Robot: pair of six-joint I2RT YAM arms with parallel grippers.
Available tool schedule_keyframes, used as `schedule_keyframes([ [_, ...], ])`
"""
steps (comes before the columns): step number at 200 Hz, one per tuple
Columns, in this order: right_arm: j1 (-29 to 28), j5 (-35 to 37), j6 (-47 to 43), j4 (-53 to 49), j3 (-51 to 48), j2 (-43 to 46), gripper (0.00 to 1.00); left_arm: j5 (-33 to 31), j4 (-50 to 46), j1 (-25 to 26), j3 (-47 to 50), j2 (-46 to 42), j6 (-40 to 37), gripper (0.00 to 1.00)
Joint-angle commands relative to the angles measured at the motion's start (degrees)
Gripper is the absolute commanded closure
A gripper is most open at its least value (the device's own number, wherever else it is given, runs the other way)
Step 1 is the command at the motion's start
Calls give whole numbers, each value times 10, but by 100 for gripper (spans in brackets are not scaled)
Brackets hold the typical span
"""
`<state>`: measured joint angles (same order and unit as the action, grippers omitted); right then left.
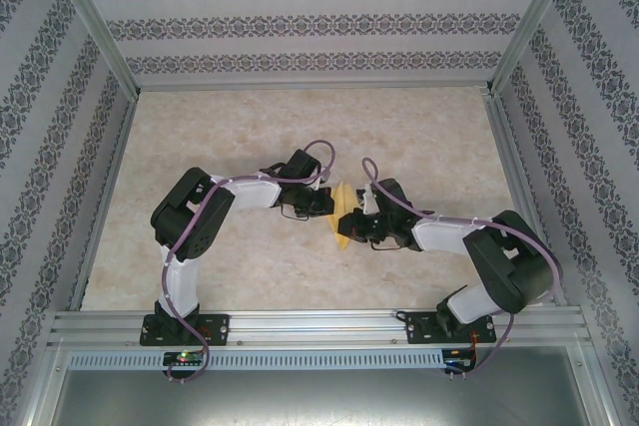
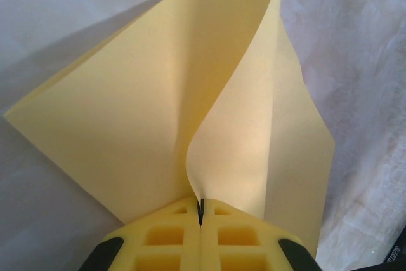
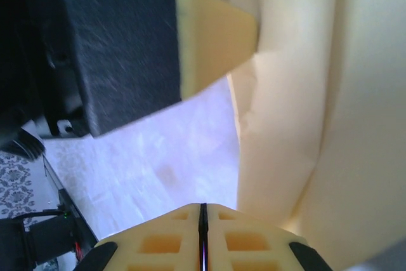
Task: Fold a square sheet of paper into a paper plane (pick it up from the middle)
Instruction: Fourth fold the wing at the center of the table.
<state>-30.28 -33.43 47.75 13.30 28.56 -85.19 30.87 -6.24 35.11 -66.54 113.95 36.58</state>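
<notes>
The square sheet of paper is pale mustard-yellow and hangs off the table between my two grippers at the table's middle. In the left wrist view the sheet is bent into two broad flaps that meet in a curved crease, and my left gripper is shut on its lower edge. From above, the left gripper sits at the sheet's left side. My right gripper is just right of the sheet. Its jaws are shut with nothing between them, and the paper curves past on their right.
The beige marbled table is boxed in by patterned walls and an aluminium frame along the near edge. In the right wrist view the left gripper's yellow fingertip sits close above the right one.
</notes>
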Motion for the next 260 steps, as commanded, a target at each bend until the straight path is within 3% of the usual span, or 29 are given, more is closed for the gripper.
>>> schedule_keyframes([
  [1,-9,15,-13,-28,-17,12,91,-33,-46,-7,8,10,-16,100],
  [87,-22,11,-19,-21,-10,-12,91,-32,-45,-10,12,11,-16,100],
  [260,-40,57,-85,-129,0,-23,92,-4,-46,-15,0,-21,-8,100],
])
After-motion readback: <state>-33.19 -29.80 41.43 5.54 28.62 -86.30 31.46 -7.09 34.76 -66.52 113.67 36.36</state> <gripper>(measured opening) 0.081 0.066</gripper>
